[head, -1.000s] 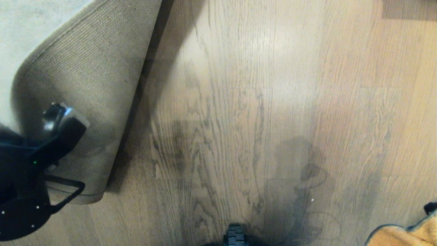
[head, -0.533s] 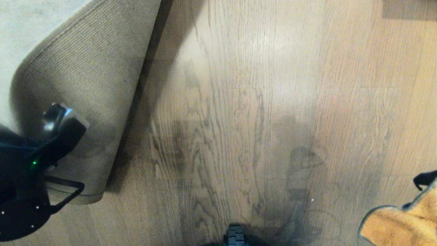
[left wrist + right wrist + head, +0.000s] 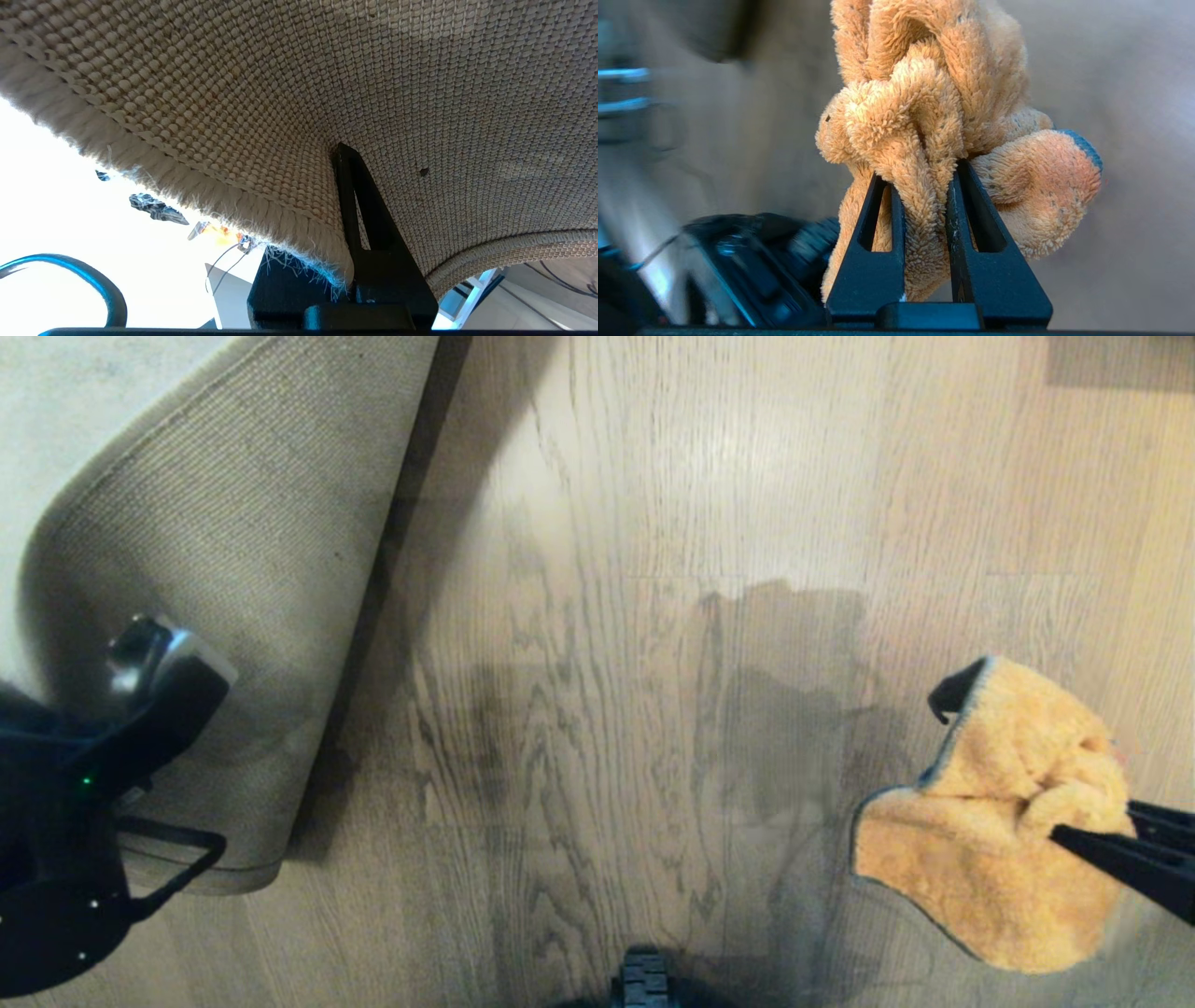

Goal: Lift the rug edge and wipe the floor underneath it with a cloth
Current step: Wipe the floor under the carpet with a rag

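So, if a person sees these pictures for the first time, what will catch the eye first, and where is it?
Probably the fluffy orange-yellow cloth, bunched in the right gripper at the head view's right, above the bare wooden floor. Next, the rug edge at the left, folded back with its coarse woven backing up, pinched by the left gripper.

Warm, fairly dim light fills the head view, with a soft glare patch on the floor (image 3: pixel 738 457) far from the robot. Grey shadows fall beside the rug edge (image 3: pixel 280 616) and left of the cloth (image 3: pixel 999 821). The left wrist view is blown out white beyond the rug. In the right wrist view the cloth is sharp while the background smears, probably motion blur.
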You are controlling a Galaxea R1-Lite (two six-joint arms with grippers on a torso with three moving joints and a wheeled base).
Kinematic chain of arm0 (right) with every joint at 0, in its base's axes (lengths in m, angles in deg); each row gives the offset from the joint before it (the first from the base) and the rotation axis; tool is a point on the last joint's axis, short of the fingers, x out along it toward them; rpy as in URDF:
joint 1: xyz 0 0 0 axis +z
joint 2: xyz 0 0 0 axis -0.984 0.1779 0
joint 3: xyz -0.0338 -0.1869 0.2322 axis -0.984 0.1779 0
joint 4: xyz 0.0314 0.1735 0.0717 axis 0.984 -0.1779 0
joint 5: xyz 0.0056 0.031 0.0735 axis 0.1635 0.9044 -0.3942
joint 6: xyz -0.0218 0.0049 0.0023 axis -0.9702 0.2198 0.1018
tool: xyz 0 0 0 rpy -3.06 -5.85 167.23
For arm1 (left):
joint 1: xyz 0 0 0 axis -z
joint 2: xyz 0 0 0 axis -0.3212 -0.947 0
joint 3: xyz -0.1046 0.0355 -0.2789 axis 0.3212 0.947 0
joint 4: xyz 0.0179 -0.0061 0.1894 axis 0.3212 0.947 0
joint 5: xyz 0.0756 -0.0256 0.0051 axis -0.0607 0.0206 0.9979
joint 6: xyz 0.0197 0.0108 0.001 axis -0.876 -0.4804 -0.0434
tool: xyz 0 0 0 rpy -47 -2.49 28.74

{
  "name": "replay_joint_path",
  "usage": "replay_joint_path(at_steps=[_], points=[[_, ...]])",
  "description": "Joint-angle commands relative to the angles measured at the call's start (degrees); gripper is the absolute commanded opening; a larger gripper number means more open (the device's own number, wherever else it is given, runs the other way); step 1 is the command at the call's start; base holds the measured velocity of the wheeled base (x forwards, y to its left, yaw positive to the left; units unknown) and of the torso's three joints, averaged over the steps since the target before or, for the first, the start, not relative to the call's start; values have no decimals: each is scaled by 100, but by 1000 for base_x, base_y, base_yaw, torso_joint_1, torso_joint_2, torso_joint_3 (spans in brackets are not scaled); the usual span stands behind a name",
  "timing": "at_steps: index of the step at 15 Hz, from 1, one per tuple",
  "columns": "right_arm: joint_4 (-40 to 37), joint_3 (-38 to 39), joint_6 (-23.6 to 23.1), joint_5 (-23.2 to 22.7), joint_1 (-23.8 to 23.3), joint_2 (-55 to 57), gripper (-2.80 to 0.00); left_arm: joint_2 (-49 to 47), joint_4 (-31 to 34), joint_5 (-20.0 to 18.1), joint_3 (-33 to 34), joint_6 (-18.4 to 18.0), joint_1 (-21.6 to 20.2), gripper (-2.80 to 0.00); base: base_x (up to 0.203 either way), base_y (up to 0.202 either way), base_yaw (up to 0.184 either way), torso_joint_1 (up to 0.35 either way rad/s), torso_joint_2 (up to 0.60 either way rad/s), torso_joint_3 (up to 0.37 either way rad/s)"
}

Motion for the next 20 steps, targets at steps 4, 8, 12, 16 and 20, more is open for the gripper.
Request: replay_joint_path(at_steps=[4, 8, 12, 16, 20], points=[[1260, -192, -34, -136, 1350, 2107, -280, -5, -30, 29, 44, -43, 0, -280, 0, 0, 0, 0, 0, 0], [2383, -541, -7, 75, 2352, 3425, -280, 4, -39, 38, 27, -43, 0, -280, 0, 0, 0, 0, 0, 0], [2534, -1382, -14, 162, 2753, 4380, -280, -5, -39, 31, 0, -37, 0, -280, 0, 0, 0, 0, 0, 0], [2633, -1828, -34, 198, 3006, 5198, -280, -31, -39, 12, -9, -34, 0, -280, 0, 0, 0, 0, 0, 0], [2885, -2566, -21, 350, 3023, 6093, -280, -40, -39, -15, 19, -34, 0, -280, 0, 0, 0, 0, 0, 0]])
